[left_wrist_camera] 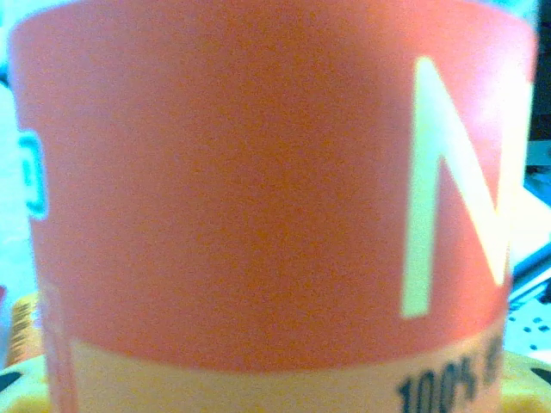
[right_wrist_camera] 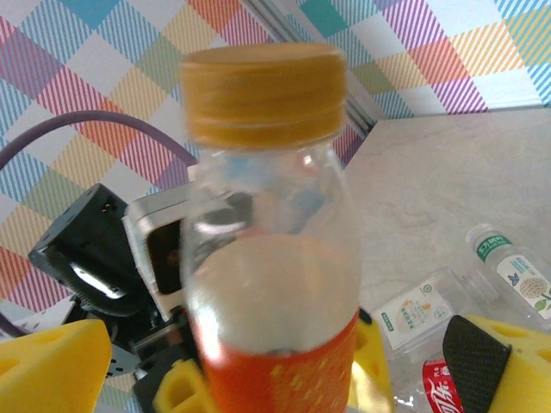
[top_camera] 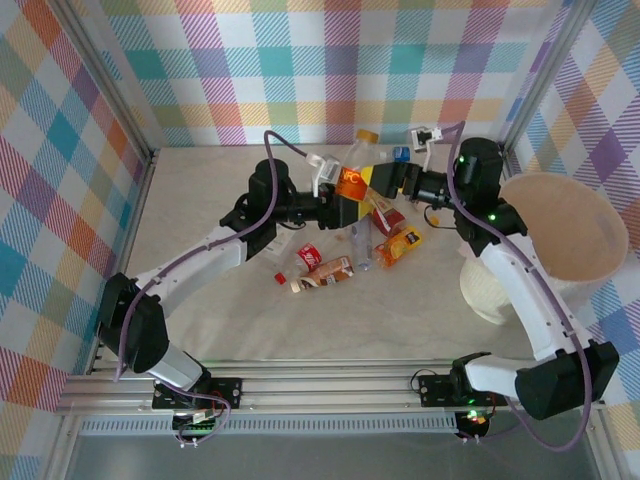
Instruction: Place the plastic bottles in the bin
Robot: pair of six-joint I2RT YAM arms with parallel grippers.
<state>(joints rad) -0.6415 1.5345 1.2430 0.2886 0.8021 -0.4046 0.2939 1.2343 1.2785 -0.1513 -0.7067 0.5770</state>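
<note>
Pale marbled bench [top_camera: 200, 190] inside plaid walls [top_camera: 300, 70]. Left tool [top_camera: 345, 200] clamps the orange-labelled clear plastic bottle [top_camera: 355, 172] aloft; right tool [top_camera: 378, 182] gapes wide either side of it. Crushed bottles [top_camera: 320, 272] litter mid-bench; round cream plastic bin [top_camera: 570, 235] stands right.

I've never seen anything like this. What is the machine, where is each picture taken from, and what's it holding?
Two robot arms are bolted to a table, each ending in a two-finger gripper. The wide picture looks down from above; the other two come from a camera on each wrist. Crushed plastic bottles lie on the table, and a big cream bin stands at the right. The left gripper grips an orange-labelled bottle. The right gripper is open, its yellow fingers either side of that bottle.
</note>
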